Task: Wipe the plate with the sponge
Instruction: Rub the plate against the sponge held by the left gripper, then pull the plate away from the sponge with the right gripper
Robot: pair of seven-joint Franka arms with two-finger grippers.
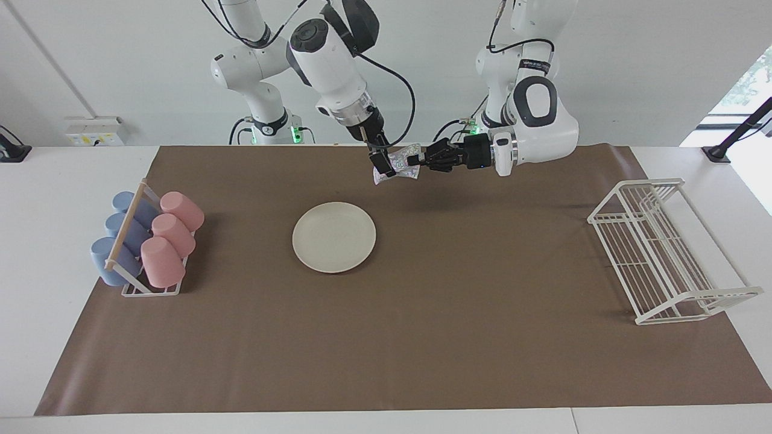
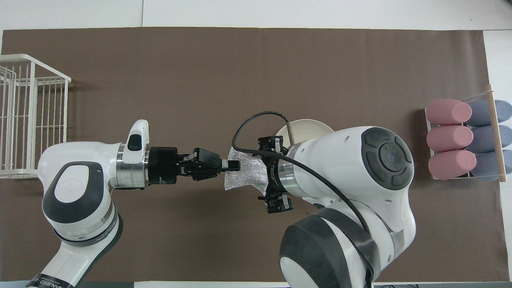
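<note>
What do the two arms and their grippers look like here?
Both arms have glossy white shells with dark grey joint caps and silver wrist rings. The left gripper and the right gripper are black. A black cable loops by the right wrist, and green lights glow at the bases.

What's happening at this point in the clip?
It looks like a handover in mid-air. The left hand is shut on one end of the sponge, holding it up over the brown mat. The right hand is open at the sponge's free end, not yet closed on it. The plate lies untouched on the mat, with cups in a rack at the right arm's end and a white wire rack at the left arm's.
</note>
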